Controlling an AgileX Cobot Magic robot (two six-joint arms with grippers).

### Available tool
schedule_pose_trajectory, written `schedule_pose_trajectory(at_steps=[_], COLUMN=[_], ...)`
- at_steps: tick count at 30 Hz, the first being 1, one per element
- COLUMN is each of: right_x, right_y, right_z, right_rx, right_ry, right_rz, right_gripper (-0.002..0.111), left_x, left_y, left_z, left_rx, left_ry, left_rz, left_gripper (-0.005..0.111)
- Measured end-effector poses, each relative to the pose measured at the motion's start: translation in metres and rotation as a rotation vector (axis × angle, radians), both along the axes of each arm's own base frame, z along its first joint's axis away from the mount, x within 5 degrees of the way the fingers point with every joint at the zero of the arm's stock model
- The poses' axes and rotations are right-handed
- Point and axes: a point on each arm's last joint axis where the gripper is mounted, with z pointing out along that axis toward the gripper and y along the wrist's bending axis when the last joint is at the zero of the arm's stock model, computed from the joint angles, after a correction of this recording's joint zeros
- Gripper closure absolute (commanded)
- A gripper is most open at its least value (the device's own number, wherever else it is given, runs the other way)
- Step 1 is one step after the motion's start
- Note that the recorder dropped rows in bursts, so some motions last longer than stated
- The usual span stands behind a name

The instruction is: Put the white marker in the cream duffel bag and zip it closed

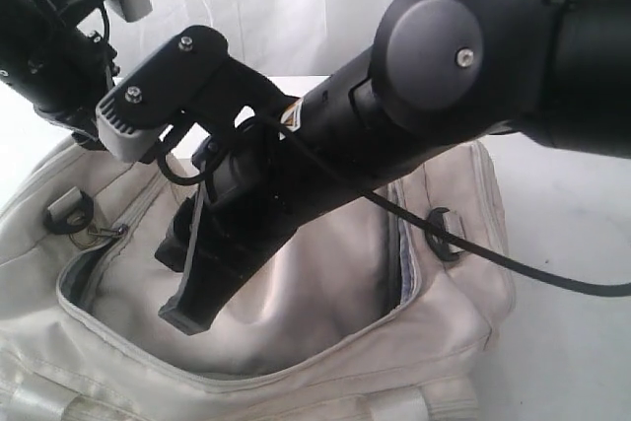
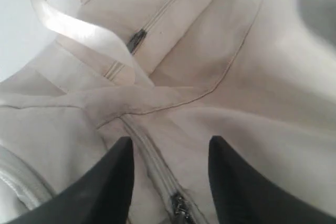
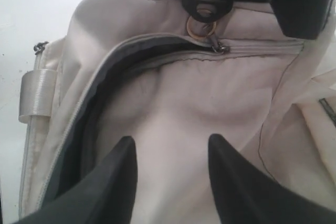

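My left pincer (image 2: 169,140) and right pincer (image 3: 170,139) are hanging wide, gripping nothing, over the cream duffel bag (image 1: 473,244).
My right arm (image 1: 444,46) is blocking much of the bag's open mouth in the exterior view, and I cannot tell where the white marker is lying. The right pincer is pointing into the opening; the left is hovering by a half-cropped zipper pull (image 2: 181,208).

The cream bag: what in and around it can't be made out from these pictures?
- The white marker: seen in no view; whether it lies inside the bag cannot be told.
- Inside of the cream duffel bag: in the exterior view the right arm covers much of the opening.
- A zipper pull: in the left wrist view, cut off by the picture's lower edge.
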Motion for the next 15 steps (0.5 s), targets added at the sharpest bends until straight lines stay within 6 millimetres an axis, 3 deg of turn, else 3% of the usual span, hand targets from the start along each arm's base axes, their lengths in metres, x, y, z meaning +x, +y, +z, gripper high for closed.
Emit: schedule_pose_trajectory(at_steps=[10,15], right_x=[0.002,0.002], right_y=[0.002,0.002], right_z=[0.001,0.001], right_rx=[0.014,0.008], right_ry=[-0.035,-0.055], right_rz=[0.001,0.018], right_gripper=[0.067,0.067], left_x=[0.022,0.027], left_y=[0.011,0.012], left_z=[-0.034,-0.041], left_rx=[0.031,0.035], left_ry=[0.1,0.104], left_rz=[0.055,0.066], left_gripper=[0.06,0.088])
